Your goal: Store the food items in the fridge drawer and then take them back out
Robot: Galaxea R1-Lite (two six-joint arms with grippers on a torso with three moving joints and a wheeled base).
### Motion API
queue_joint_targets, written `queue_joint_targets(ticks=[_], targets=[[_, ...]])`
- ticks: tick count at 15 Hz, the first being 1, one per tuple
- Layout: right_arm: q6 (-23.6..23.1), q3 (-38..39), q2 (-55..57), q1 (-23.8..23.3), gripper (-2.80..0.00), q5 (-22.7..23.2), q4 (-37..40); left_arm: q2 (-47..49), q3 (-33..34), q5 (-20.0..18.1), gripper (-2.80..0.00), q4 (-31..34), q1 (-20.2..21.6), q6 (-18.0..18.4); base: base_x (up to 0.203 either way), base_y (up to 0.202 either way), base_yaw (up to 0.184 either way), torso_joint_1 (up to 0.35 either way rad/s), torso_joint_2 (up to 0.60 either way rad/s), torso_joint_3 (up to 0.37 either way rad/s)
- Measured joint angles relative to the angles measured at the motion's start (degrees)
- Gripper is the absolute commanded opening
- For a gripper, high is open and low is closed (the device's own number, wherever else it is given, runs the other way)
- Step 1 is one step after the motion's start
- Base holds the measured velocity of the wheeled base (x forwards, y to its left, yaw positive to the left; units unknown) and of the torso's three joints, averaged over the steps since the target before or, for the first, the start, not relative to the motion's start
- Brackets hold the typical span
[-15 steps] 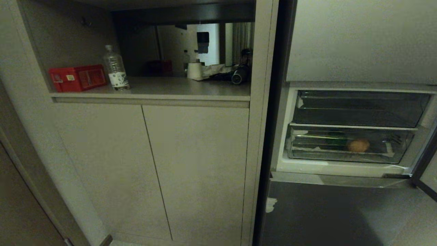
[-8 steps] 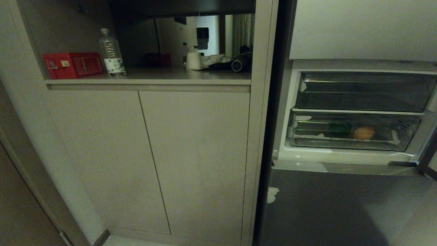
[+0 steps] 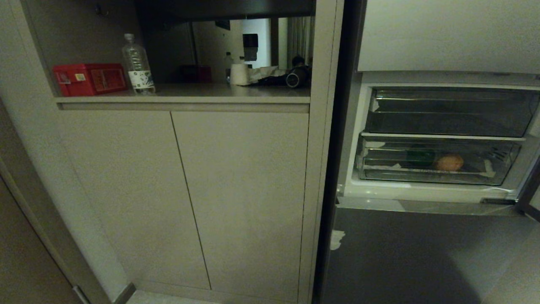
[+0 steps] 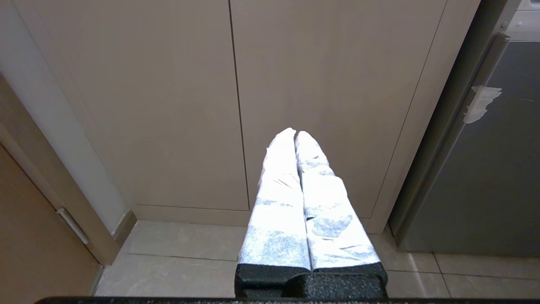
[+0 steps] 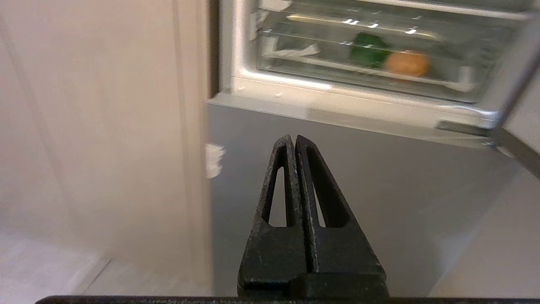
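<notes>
The fridge drawer [image 3: 498, 169] is a clear bin low in the open fridge, pushed in under a darker bin [image 3: 447, 112]. Inside it lie the food items: a round orange-brown one [image 3: 449, 162] and a dark green one [image 3: 419, 157] just to its left. Neither gripper shows in the head view. In the right wrist view my right gripper [image 5: 293, 137] is shut and empty, in front of the grey lower fridge door, below the drawer [image 5: 295, 63] with the orange-brown piece [image 5: 407, 63] and the green piece [image 5: 369, 50]. My left gripper [image 4: 295, 131], wrapped in white, is shut and faces the cabinet doors.
Left of the fridge stand beige cabinet doors [image 3: 190, 198] under a niche with a red box [image 3: 89, 79], a water bottle [image 3: 137, 65] and a paper roll [image 3: 239, 74]. The open fridge door's edge [image 3: 529, 198] juts in at the right. A grey lower fridge door [image 3: 422, 253] carries a scrap of tape.
The whole head view has shifted, with shelf and fridge now higher in the picture, so the camera has moved. The food items lie in the same place in the drawer.
</notes>
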Motion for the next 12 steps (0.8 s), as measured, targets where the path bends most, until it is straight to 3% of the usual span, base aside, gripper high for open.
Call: queue_joint_targets(ticks=[1, 4, 7, 10, 12], targets=[[0.4, -2.1, 4.3, 0.0, 0.00, 1.2, -0.3, 0.0, 0.0, 0.0, -2.80, 0.0, 0.0, 0.0, 0.000, 0.000, 0.000, 0.000, 0.00, 0.000], [2.2, -9.5, 23.5, 0.1, 0.00, 6.4, -4.9, 0.0, 0.0, 0.0, -2.80, 0.0, 0.0, 0.0, 0.000, 0.000, 0.000, 0.000, 0.00, 0.000], [3.0, -15.5, 47.0, 1.3, 0.00, 9.5, -15.5, 0.0, 0.0, 0.0, -2.80, 0.0, 0.0, 0.0, 0.000, 0.000, 0.000, 0.000, 0.00, 0.000], [3.4, -19.8, 69.2, 3.4, 0.00, 9.5, -31.5, 0.0, 0.0, 0.0, -2.80, 0.0, 0.0, 0.0, 0.000, 0.000, 0.000, 0.000, 0.00, 0.000], [3.5, -22.9, 82.2, 5.2, 0.00, 6.2, -43.2, 0.0, 0.0, 0.0, -2.80, 0.0, 0.0, 0.0, 0.000, 0.000, 0.000, 0.000, 0.02, -0.001]])
